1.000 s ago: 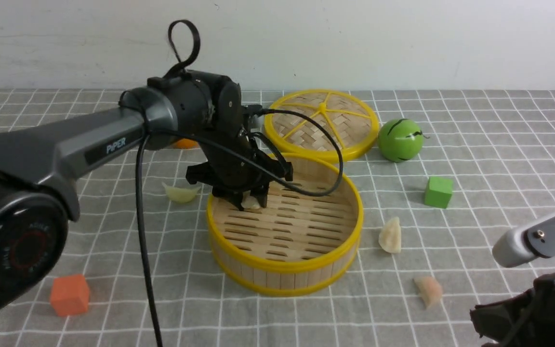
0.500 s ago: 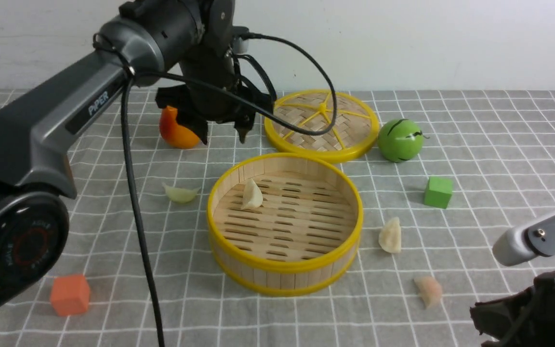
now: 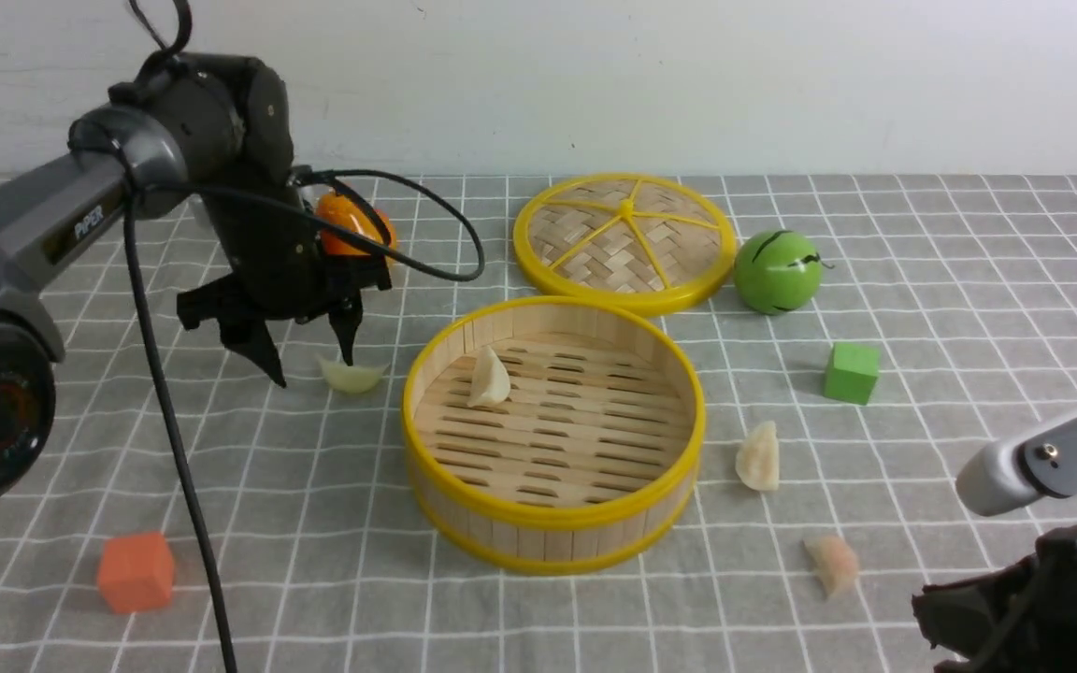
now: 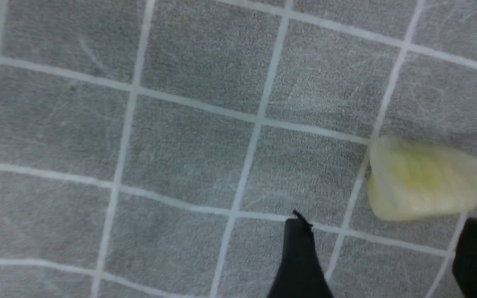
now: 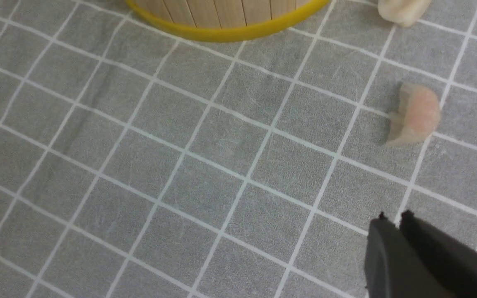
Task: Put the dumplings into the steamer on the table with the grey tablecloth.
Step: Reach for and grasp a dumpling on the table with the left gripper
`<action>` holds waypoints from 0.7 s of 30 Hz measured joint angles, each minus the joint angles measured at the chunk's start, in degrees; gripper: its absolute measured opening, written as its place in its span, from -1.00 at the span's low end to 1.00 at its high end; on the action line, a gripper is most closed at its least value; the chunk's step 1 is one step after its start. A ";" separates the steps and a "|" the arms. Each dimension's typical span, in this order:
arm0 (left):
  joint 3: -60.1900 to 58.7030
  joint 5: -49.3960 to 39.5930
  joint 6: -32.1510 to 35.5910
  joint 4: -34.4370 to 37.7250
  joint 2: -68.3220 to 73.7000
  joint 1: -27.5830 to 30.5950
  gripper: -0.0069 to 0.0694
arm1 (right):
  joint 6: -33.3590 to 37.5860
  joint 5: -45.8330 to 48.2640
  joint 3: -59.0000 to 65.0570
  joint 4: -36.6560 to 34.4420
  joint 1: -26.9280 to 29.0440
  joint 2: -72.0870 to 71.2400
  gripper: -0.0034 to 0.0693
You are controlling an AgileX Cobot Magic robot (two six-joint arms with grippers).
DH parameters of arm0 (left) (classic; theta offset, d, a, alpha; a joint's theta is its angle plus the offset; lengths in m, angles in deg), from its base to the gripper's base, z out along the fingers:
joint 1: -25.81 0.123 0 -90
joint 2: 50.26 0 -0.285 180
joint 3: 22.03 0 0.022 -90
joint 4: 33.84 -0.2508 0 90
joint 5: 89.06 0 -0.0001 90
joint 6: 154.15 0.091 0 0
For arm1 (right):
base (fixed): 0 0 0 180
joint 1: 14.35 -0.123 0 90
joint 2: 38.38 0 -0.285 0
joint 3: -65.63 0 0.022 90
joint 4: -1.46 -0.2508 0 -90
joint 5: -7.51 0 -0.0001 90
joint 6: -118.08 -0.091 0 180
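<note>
The steamer [image 3: 552, 540], a round bamboo basket with yellow rims, stands mid-table on the grey tablecloth [image 3: 969, 308]. One cream dumpling [image 3: 489, 377] lies inside it at the back left. A greenish dumpling [image 3: 351, 376] lies just left of the steamer. My left gripper [image 3: 312, 369] hangs open over the cloth with this dumpling [image 4: 429, 184] just beyond its fingertips, nothing between them. Right of the steamer lie a cream dumpling [image 3: 758, 456] and a pinkish dumpling [image 3: 831, 564]. My right gripper [image 5: 393, 218] is shut and empty, short of the pinkish dumpling [image 5: 414, 118].
The woven lid [image 3: 623, 238] lies behind the steamer, with a green ball [image 3: 777, 271] to its right. A green cube [image 3: 850, 372] sits right of the steamer, an orange cube [image 3: 135, 570] at front left. An orange object [image 3: 351, 224] sits behind the left gripper.
The left gripper let go of a dumpling in the steamer, rose, swung left and came down by the greenish dumpling with its jaws wide. The right arm stayed still.
</note>
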 joint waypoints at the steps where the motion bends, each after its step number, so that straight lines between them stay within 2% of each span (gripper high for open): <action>1: -0.08 0.49 0.00 0.60 0.71 0.00 0.41 | 0.00 0.00 0.00 0.00 0.00 0.00 -0.79; 7: -0.07 4.28 -1.61 3.38 2.94 -0.13 0.34 | 0.02 0.00 0.00 0.00 0.00 0.00 -0.77; 10: -0.07 4.69 -1.87 2.90 3.55 -0.24 0.15 | 0.02 0.00 0.00 0.00 0.00 0.00 -0.76; 13: 0.00 5.34 -1.26 2.40 3.65 -0.49 -0.21 | 0.02 0.00 0.00 0.00 0.00 0.00 -0.76; 21: 0.39 3.96 3.50 1.18 3.54 -0.60 -0.22 | 0.02 0.00 0.00 0.00 0.00 0.00 -0.74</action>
